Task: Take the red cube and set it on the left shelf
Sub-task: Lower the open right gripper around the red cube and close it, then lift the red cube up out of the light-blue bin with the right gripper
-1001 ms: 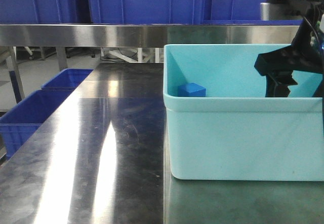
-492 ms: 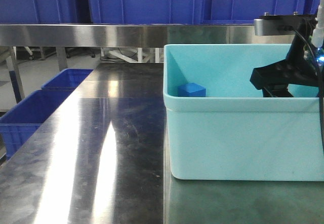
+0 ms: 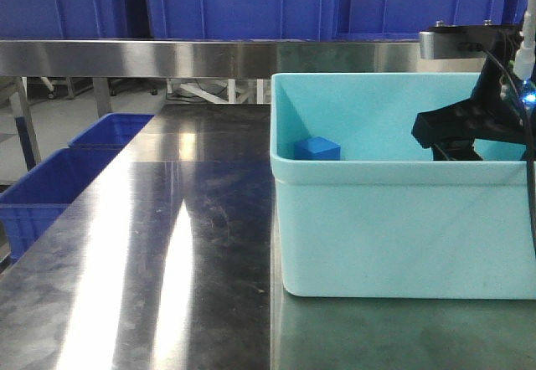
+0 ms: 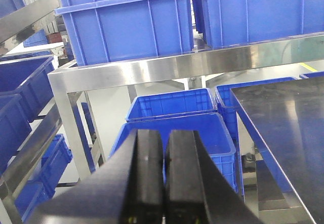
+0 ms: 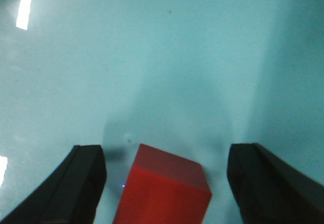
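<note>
The red cube (image 5: 162, 193) lies on the floor of the pale cyan tub (image 3: 394, 228). My right gripper (image 5: 166, 158) is open around the cube, with one black finger (image 5: 83, 183) on each side and a gap to each. From the front, the right gripper (image 3: 456, 146) reaches down inside the tub's right part, and the tub wall hides the cube. In the left wrist view, my left gripper (image 4: 164, 138) is shut on nothing. It faces the left shelf (image 4: 152, 69), a steel rack carrying blue crates (image 4: 126, 21).
A small blue cube (image 3: 316, 148) sits in the tub's left back corner. The tub stands on a shiny steel worktable (image 3: 151, 261). Blue crates (image 3: 50, 190) sit low beside the table's left edge. A steel rail (image 3: 167, 56) with blue crates above it runs along the back.
The right arm has come down deeper into the tub and shifted slightly left. Its wrist bracket now shows above the tub rim. The blue cube and the tub have not moved.
</note>
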Motion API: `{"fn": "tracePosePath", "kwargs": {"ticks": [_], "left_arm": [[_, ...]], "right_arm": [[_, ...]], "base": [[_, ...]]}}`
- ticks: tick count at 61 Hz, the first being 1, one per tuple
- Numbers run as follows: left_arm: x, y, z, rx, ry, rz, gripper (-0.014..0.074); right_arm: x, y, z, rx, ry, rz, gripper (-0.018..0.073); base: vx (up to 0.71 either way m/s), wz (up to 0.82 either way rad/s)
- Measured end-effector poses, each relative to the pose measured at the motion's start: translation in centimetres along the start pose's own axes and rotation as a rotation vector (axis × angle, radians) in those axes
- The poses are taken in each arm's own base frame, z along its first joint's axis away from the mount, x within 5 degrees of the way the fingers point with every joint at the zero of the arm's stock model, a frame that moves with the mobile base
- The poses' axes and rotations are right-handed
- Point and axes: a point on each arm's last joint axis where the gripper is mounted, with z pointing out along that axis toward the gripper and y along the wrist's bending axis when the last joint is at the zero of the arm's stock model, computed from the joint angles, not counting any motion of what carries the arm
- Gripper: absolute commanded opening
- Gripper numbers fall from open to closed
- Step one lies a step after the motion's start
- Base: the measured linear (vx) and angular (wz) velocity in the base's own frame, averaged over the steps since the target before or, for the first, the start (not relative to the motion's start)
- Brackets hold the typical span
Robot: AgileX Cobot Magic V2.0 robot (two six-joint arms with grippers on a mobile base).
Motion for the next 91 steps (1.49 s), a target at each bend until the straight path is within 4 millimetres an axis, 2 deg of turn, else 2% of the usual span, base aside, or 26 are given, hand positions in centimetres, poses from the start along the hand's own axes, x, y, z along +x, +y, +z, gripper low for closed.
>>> {"fn": "tracePosePath", "kwargs": {"ticks": [16,21,24,38,54,62,73,85,91], "left_arm": [[0.0,0.0,0.0,0.000,0.000,0.000,0.0106],[0.0,0.0,0.0,0.000,0.000,0.000,0.0106],[0.0,0.0,0.0,0.000,0.000,0.000,0.0106],[0.0,0.0,0.0,0.000,0.000,0.000,0.0106],[0.0,0.0,0.0,0.000,0.000,0.000,0.0106],[0.0,0.0,0.0,0.000,0.000,0.000,0.0106],[0.0,0.0,0.0,0.000,0.000,0.000,0.0106],[0.0,0.0,0.0,0.000,0.000,0.000,0.0106],[0.0,0.0,0.0,0.000,0.000,0.000,0.0106]], "right_arm": [[0.0,0.0,0.0,0.000,-0.002,0.000,0.0601],[0.0,0.0,0.0,0.000,-0.002,0.000,0.0564],[0.0,0.0,0.0,0.000,-0.002,0.000,0.0525],[-0.1,0.0,0.0,-0.001,-0.006,0.000,0.0236],[-0.5,0.1,-0.6,-0.006,-0.040,0.000,0.0065],[-1.6,0.2,-3.0,-0.023,-0.155,0.001,0.0050],[-2.9,0.3,-8.3,-0.061,-0.404,0.003,0.0050],[-2.3,0.2,-13.8,-0.094,-0.624,0.004,0.0050],[-1.1,0.0,-16.2,-0.111,-0.735,0.004,0.0050]], "base": [[0.00,0.00],[0.00,0.00],[0.00,0.00],[0.00,0.00],[0.00,0.00],[0.00,0.00],[0.00,0.00],[0.00,0.00],[0.00,0.00]]}}
